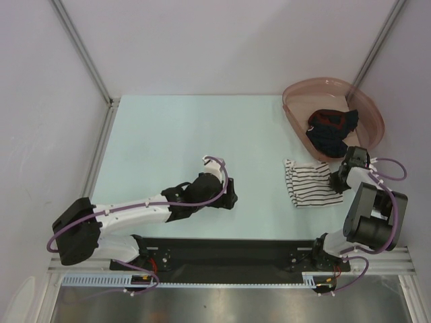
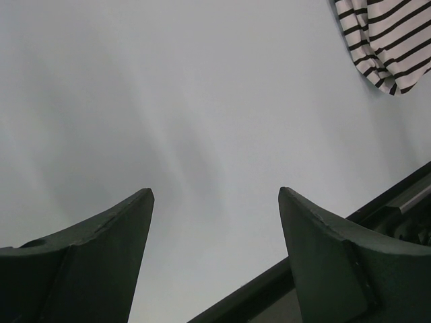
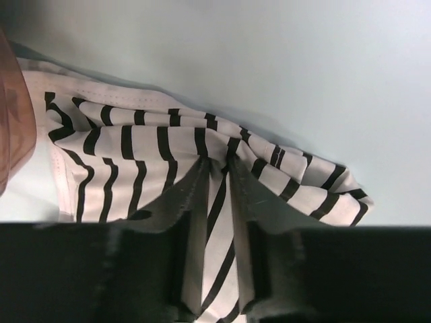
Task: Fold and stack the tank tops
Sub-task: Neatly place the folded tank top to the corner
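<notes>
The white cloth tank top with thin black stripes [image 2: 387,40] is cut off by the corner of the left wrist view. The pink see-through round basin [image 3: 10,108] is only a blurry strip at the right wrist view's left edge.

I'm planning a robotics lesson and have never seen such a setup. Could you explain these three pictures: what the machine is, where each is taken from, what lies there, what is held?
It is a robot with two arms fixed at the table's near edge, each ending in a two-finger hand. One picture looks down from above; the other two come from cameras on the left and right wrists. On the pale table lies a striped tank top; a dark tank top sits in a pink basin at the far right. The right hand pinches a fold of the striped tank top. The left hand is open, holding nothing.
</notes>
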You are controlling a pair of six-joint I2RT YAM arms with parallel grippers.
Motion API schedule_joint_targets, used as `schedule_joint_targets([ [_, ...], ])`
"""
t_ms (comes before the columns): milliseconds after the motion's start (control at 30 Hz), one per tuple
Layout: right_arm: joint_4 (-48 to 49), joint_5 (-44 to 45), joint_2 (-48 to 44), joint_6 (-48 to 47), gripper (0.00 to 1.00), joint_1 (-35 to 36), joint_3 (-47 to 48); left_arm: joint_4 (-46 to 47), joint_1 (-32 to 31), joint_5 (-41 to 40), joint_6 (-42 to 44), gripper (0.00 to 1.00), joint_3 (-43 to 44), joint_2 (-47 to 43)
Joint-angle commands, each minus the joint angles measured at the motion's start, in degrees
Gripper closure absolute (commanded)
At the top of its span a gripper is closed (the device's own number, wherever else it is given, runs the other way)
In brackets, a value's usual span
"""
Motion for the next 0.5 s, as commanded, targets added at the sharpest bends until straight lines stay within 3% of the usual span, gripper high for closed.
schedule_joint_targets([
  [0, -2.97, 10.12, 1.16, -4.87, 0.74, -2.99, -0.80, 1.46, 0.47, 0.48, 1.28, 0.19, -0.58, -2.58],
  [67, -4.81, 11.25, 0.20, -4.26, 0.68, -3.52, -0.19, 1.11, 0.55, 0.57, 1.45, 0.19, -0.50, -2.85],
  [167, -4.65, 11.00, -3.40, -4.43, 0.47, -4.49, -0.97, 0.49, 0.64, 0.40, 1.72, 0.19, -0.15, -3.46],
  [367, -8.41, 11.35, -10.60, -7.06, 0.44, -4.14, 2.09, -1.26, 0.73, -0.48, 2.07, 0.19, 0.03, -5.13],
  [467, -10.17, 11.44, -13.51, -9.35, 0.33, -2.74, 4.03, -2.14, 0.73, -0.84, 2.07, 0.18, 0.56, -5.66],
])
